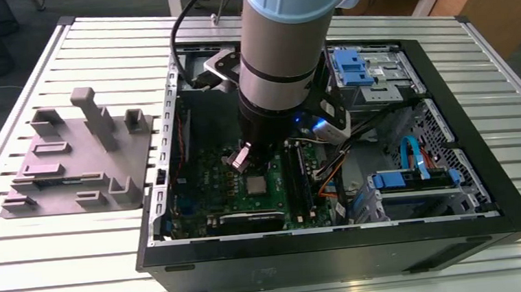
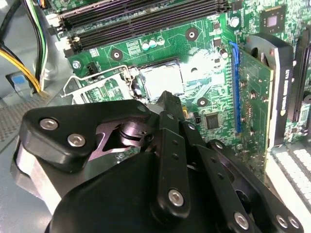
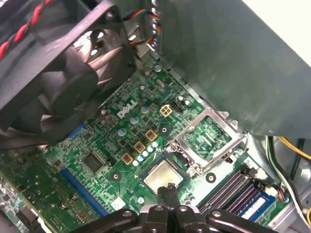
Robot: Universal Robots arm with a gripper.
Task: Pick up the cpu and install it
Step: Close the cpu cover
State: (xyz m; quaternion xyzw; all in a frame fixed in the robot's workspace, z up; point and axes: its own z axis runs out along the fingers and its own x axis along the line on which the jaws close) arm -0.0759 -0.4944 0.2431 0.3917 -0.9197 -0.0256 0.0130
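Exterior view, arm: the arm is seen reaching down into the open computer case (image 1: 484, 192), which lies on the slatted surface (image 1: 85, 268).
Exterior view, hand: the hand (image 1: 240, 158) hangs low over the green motherboard (image 1: 199, 181).
Exterior view, cpu: the cpu (image 1: 257, 185) is seen as a small silver square on the board, just beside the hand at about 5 o'clock from it.
Exterior view, fixture: the grey plastic fixture (image 1: 74, 162) stands on the surface, well apart from the case at 9 o'clock.
Second wrist view, hand: the hand (image 2: 169, 99) is seen from behind; its fingers appear drawn together into one narrow tip, with nothing clamped.
Second wrist view, cpu: the cpu (image 2: 160, 80) lies flat in its socket, just beyond the tip at 12 o'clock; contact cannot be told.
Second wrist view, load plate: the metal frame (image 2: 92, 83) is swung open, lying beside the cpu at 9 o'clock.
First wrist view, cpu: the cpu (image 3: 163, 175) sits seated and level, with the open frame (image 3: 206, 141) at 2 o'clock from it.
First wrist view, hand: the tip (image 3: 170, 189) sits at the chip's near edge.
Step in hand: placement is judged done; the chip looks released and seated.
Next move calls for: a clean lift away without nudging the chip, the frame being not yet closed.
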